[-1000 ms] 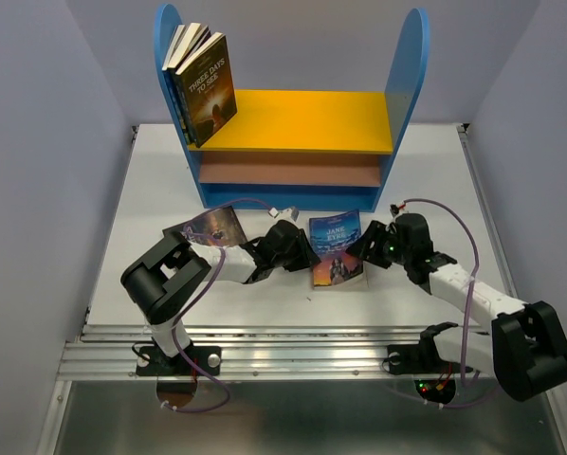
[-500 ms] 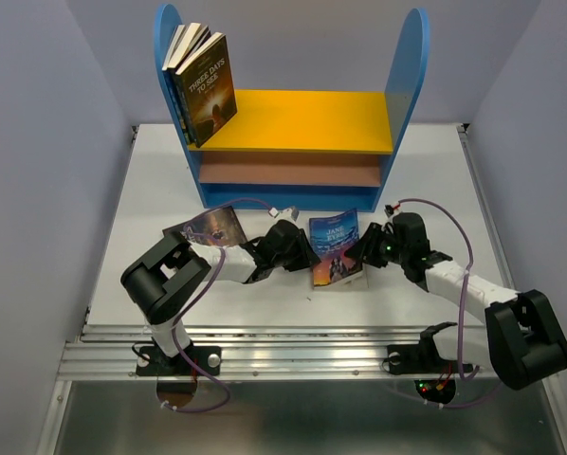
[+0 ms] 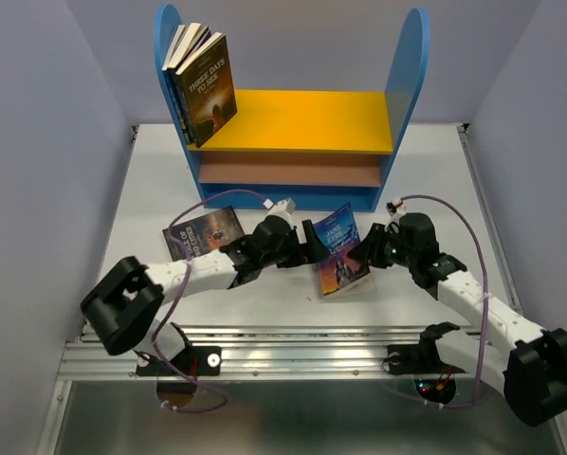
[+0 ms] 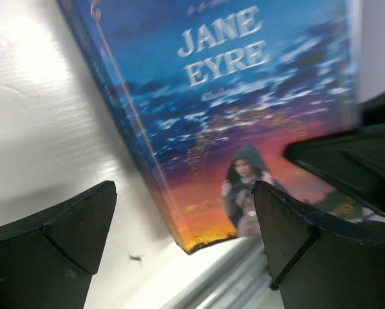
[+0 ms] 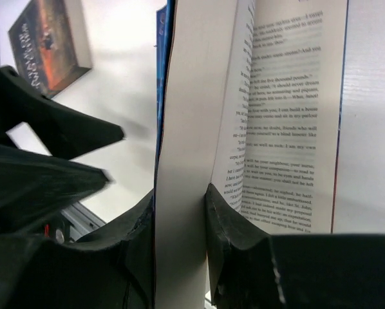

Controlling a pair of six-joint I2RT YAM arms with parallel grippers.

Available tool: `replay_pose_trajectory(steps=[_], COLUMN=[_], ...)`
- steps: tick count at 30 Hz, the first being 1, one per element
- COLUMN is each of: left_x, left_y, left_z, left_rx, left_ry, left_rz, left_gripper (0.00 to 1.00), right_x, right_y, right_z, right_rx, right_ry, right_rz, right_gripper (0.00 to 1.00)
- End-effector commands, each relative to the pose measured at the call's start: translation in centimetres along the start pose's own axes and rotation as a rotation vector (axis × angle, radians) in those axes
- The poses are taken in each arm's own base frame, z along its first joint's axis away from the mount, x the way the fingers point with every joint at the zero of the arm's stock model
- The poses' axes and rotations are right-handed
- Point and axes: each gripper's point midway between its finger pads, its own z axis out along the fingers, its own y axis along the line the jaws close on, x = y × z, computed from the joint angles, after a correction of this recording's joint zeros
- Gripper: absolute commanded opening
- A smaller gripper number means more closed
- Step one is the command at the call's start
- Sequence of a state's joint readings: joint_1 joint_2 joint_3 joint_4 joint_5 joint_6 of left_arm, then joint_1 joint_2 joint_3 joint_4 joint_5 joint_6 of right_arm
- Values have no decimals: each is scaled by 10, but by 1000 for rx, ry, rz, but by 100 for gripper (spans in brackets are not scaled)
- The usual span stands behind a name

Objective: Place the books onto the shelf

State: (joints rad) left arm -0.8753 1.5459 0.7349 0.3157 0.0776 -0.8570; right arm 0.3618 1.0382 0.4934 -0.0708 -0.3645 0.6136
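Right fingers [image 5: 228,222] pinch the page block of Jane Eyre [image 4: 244,96], which is tilted on the surface [image 3: 265,294] before the shelf [image 3: 407,66]. Left fingers [image 4: 70,225] gape wide, holding nothing. This looks like the pickup step; next, it needs lifting upright onto a board.

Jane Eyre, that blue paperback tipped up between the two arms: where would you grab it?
The free page edge, from the right: the blue Jane Eyre paperback stands tilted, that thin edge exposed, and the right gripper pinches a block of pages there. The left gripper stands open at its cover.
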Motion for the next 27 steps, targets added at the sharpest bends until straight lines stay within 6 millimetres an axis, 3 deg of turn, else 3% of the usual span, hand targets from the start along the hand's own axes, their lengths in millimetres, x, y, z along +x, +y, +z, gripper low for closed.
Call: replay_pose_trajectory(steps=[1,2,4,5,7,9,12,19,27], left_x=[-37,-43,-46,-58,-61,-72,-76,-85,-96], left_y=[-27,-34,-29,-38,-35,-44,-55,-96,-109], left_z=[-49,-65,-79,-96,-111,-135,-156,-178,-178], left_rx=[65,90,95,141,166,230,322,496,534], left_ry=[-141,-164,-185,-230,-257,-319,-361,-350,-378], left_rz=[24,23,15,8,0,-7,2,37,61], left_gripper=[99,99,99,99,99,99,99,99,99], right_x=[-62,-67,-74,-79,-85,-91,-93,-82,-73], right_y=[83,95,114,126,139,157,182,216,228], right_z=[-42,-54,-72,-86,-103,-122,-148,-175,-186], right_rx=[-246,-283,-344,-380,-420,-483,-591,-787,-900], right_ry=[-205,-235,-274,-314,-360,-408,-452,-418,-393], right_rz=[-173,-192,-226,-242,-260,-290,-331,-386,-399], right_gripper=[1,1,1,1,1,1,1,1,1])
